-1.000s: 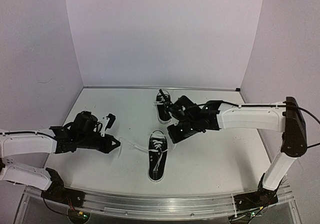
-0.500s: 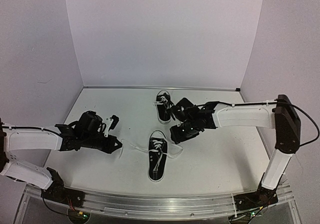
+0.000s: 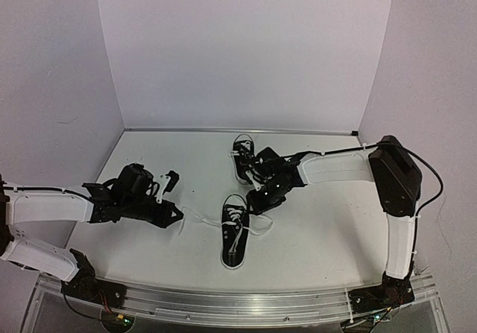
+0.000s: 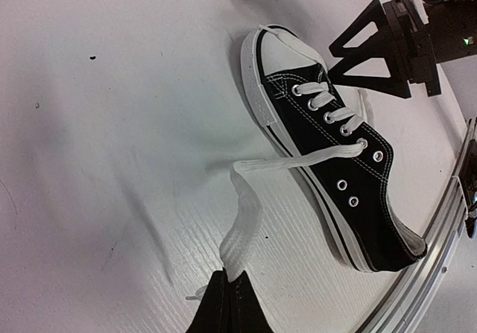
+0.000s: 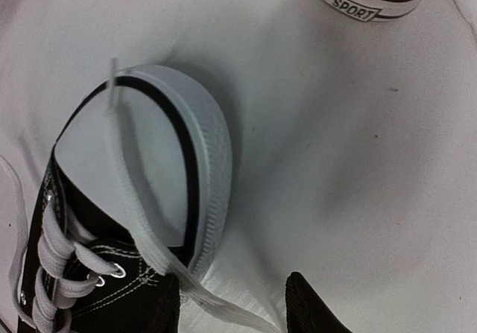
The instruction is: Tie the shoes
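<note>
1. Left gripper [image 4: 229,297]: jaws closed flat on the free end of one white lace [image 4: 246,199]. From the fingertips this lace runs forward and to the right, slack and twisted, to an upper eyelet of the near shoe [image 3: 234,232].

2. Shoe count: two, both black with white soles and toe caps.
 - The near shoe lies to the right of the left gripper, well clear of its fingertips, and stands on its sole. Its long axis runs near-to-far across the table [image 3: 320,229]. The white toe cap points away from the arm bases, toward the back wall [image 3: 246,50], and the heel points toward the rail [image 3: 246,303].
 - The far shoe [image 3: 242,158] lies beyond the near shoe's toe on roughly the same axis. The end facing the near shoe carries a printed label. I cannot tell its heading for certain, because the right arm covers part of it.

3. Lace count: two loose strands on the near shoe. The second lace [image 5: 134,214] is draped lengthwise over the toe cap and trails off it onto the table.

4. Right gripper [image 5: 238,311]: jaws partly apart and gripping nothing. It hangs low just to the right of the rear edge of the near shoe's toe cap. One finger is beside the shoe's upper, the other is over bare table, and the second lace passes between them, unclamped.

5. Obstructions: in the top view, the right wrist sits between the two shoes and over part of the far shoe.
</note>
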Controlling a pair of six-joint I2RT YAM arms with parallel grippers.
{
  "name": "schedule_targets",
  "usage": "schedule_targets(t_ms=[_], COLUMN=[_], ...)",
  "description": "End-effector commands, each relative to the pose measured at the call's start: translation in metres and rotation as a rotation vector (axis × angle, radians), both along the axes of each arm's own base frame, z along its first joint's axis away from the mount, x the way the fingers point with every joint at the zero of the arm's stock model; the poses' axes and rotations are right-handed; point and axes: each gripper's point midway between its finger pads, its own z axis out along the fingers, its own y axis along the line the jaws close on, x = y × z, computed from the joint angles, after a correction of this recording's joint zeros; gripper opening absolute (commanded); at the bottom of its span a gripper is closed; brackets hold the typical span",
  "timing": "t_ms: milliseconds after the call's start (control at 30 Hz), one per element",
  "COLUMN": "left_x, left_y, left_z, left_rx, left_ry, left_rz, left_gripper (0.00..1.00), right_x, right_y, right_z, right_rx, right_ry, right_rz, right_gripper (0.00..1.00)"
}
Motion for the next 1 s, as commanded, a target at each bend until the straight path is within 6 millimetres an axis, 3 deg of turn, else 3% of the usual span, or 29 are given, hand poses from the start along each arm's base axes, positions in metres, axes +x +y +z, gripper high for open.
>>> schedule_targets(t_ms=[0, 133, 267, 533, 967], left_x=[0.008, 0.009, 0.009, 0.009, 0.01], left_y=[-0.011, -0.012, -0.012, -0.013, -0.013], left_z=[0.018, 0.018, 0.018, 0.018, 0.02], left_rx=[-0.033, -0.027, -0.027, -0.033, -0.027], left_ry=[-0.042, -0.044, -0.045, -0.046, -0.05], left_rz=[-0.025, -0.029, -0.027, -0.029, -0.03], left_gripper=[0.0, 0.0, 0.0, 0.0, 0.0], right_x=[0.003, 0.003, 0.001, -0.006, -0.004], right_y=[0.021, 0.023, 0.026, 0.028, -0.003], right_z=[0.0, -0.01, -0.007, 0.002, 0.07], right_rx=[0.046, 0.037, 0.056, 0.097, 0.201], right_ry=[-0.003, 0.013, 0.021, 0.041, -0.039], right_rz=[0.077, 0.093, 0.112, 0.145, 0.076], right_gripper=[0.45, 0.43, 0.36, 0.0, 0.0])
